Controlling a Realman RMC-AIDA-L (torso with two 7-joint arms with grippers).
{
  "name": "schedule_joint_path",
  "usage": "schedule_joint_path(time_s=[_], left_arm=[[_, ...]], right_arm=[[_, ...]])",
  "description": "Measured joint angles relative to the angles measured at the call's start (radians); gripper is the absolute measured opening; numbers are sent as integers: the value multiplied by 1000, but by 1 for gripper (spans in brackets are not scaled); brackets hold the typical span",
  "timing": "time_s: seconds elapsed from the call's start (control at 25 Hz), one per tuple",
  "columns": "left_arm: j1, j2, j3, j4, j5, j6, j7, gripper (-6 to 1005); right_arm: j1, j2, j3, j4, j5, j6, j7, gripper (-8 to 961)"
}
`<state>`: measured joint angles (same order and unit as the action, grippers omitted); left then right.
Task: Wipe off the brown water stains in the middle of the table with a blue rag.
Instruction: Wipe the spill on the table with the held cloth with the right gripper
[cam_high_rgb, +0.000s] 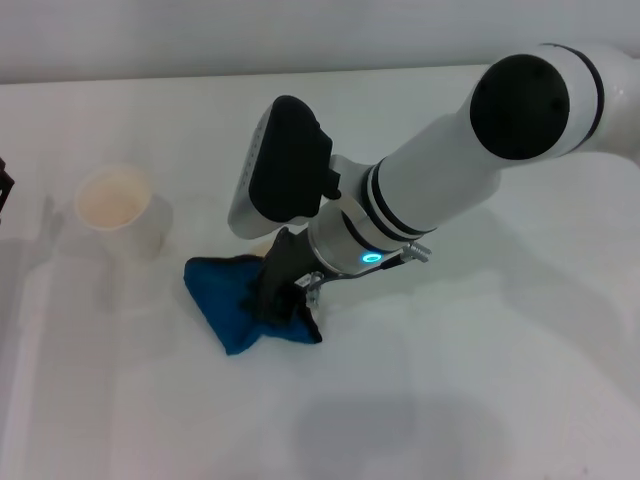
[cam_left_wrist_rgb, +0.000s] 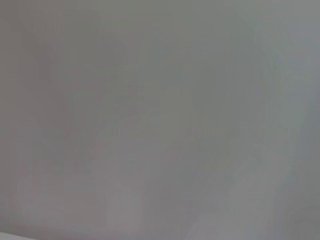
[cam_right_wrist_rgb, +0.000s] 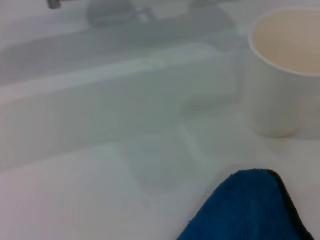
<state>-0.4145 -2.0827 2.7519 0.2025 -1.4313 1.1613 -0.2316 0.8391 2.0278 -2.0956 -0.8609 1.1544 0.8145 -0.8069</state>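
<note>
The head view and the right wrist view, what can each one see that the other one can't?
Only the head view shows the right arm and its hand pressed down on the blue rag, plus a small tan patch peeking out beside the arm, maybe a leftover stain. Both views show faint shadows on the table. Both show the rag, the paper cup and the white table.
</note>
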Motion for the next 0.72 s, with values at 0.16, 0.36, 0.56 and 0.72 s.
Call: schedule_joint_path(time_s=[0.16, 0.36, 0.56, 0.72], left_arm=[[-1, 1, 0, 0, 0, 0, 0, 875], [-3, 0, 0, 0, 0, 0, 0, 875], [-2, 1, 0, 0, 0, 0, 0, 875], [-3, 1, 0, 1, 0, 0, 0, 875]], right_arm=[[-17, 0, -35, 0, 2, -75, 2, 152], [-25, 0, -54, 15, 1, -133, 11, 152], [-25, -3, -8, 59, -9, -164, 12, 152], [-19, -2, 40, 118, -46, -189, 13, 153]])
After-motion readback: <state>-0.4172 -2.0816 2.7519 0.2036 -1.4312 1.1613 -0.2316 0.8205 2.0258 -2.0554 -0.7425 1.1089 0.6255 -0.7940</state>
